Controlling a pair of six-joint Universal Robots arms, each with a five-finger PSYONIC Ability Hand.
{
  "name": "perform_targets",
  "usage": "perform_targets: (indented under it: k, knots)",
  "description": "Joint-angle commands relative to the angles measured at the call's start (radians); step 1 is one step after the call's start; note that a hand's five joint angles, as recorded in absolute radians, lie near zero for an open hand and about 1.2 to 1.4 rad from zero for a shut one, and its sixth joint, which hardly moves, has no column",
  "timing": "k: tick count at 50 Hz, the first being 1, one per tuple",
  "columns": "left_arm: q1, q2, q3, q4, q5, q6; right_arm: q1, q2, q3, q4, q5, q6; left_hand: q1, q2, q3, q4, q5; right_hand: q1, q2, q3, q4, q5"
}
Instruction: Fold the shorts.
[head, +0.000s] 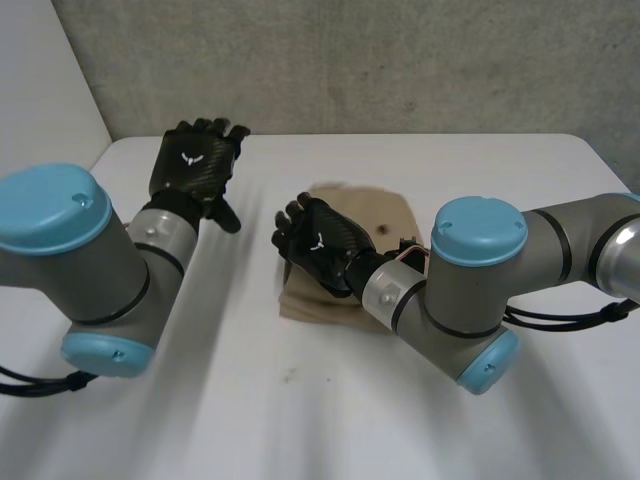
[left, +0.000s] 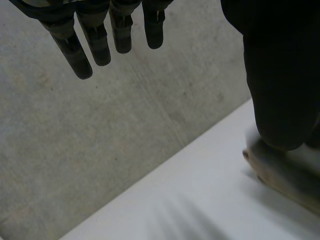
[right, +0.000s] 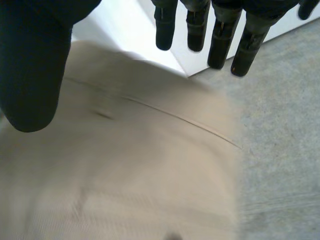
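Right hand (head: 325, 245) over folded tan shorts (head: 380, 215), left hand (head: 195, 160) well aside — both with fingers straight, spread, empty.

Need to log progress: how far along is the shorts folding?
Done: the shorts lie as a compact, folded-looking bundle on the table. In hand: nothing gripped; the right robot hand is open over the bundle; the left robot hand is open, apart. Left: perhaps a final fold or smoothing.

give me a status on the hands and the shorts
Left hand open, clear of the shorts. Right hand open over them, gripping nothing. Shorts folded up on the table.
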Motion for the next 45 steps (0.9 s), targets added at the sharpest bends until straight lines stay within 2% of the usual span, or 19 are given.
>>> perform_targets:
  k: [1,3,7,9,13,18,21,24,27,31,37,41,45]
  knots:
    - [-0.026,-0.071,0.133,-0.002,0.01,-0.061,-0.07,-0.111,-0.04,-0.011,0.077,0.458,-0.022,-0.027,-0.042,-0.033,-0.045,-0.043,-0.084,-0.098,-0.096,-0.111]
    - [-0.039,-0.099,0.176,-0.005,0.014,-0.069,-0.122,-0.148,-0.048,-0.009,0.137,0.633,-0.016,-0.022,-0.036,-0.027,-0.039,-0.043,-0.084,-0.098,-0.096,-0.111]
    - [-0.078,-0.183,0.293,-0.047,0.077,-0.086,-0.175,-0.138,-0.06,0.027,0.191,0.787,0.022,0.017,0.002,0.011,-0.001,-0.043,-0.084,-0.098,-0.096,-0.111]
    - [-0.1,-0.241,0.371,-0.112,0.134,-0.105,-0.187,-0.119,-0.066,0.056,0.192,0.783,0.025,0.02,0.005,0.014,0.002,-0.043,-0.084,-0.098,-0.096,-0.111]
    - [-0.135,-0.361,0.512,-0.255,0.182,-0.167,-0.198,-0.053,-0.116,0.161,0.196,0.754,0.031,0.025,0.011,0.02,0.008,-0.043,-0.084,-0.098,-0.096,-0.111]
    - [-0.149,-0.488,0.647,-0.421,0.159,-0.207,-0.213,0.046,-0.189,0.273,0.194,0.744,0.037,0.031,0.017,0.026,0.014,-0.043,-0.084,-0.098,-0.096,-0.111]
    - [-0.149,-0.537,0.681,-0.496,0.096,-0.207,-0.229,0.1,-0.219,0.323,0.182,0.744,0.052,0.046,0.031,0.041,0.028,-0.043,-0.084,-0.098,-0.096,-0.111]
    - [-0.141,-0.562,0.685,-0.527,0.018,-0.202,-0.241,0.149,-0.247,0.363,0.171,0.741,0.052,0.046,0.031,0.041,0.028,-0.043,-0.084,-0.098,-0.096,-0.111]
    - [-0.138,-0.573,0.678,-0.551,-0.012,-0.198,-0.252,0.186,-0.268,0.412,0.177,0.732,0.052,0.046,0.031,0.041,0.028,-0.043,-0.084,-0.098,-0.096,-0.111]
    - [-0.137,-0.571,0.65,-0.614,-0.005,-0.161,-0.261,0.205,-0.285,0.454,0.183,0.686,0.043,0.037,0.023,0.032,0.02,-0.043,-0.084,-0.098,-0.096,-0.111]
    - [-0.141,-0.565,0.633,-0.616,0.007,-0.115,-0.258,0.186,-0.279,0.457,0.199,0.606,0.022,0.017,0.002,0.011,-0.001,-0.043,-0.084,-0.098,-0.096,-0.111]
    - [-0.151,-0.547,0.63,-0.617,0.039,-0.106,-0.25,0.134,-0.273,0.457,0.197,0.597,0.011,0.005,-0.01,0.0,-0.013,-0.043,-0.084,-0.098,-0.096,-0.111]
    - [-0.149,-0.444,0.604,-0.619,0.062,-0.109,-0.247,0.018,-0.25,0.433,0.196,0.614,-0.01,-0.016,-0.03,-0.021,-0.033,-0.043,-0.084,-0.098,-0.096,-0.111]
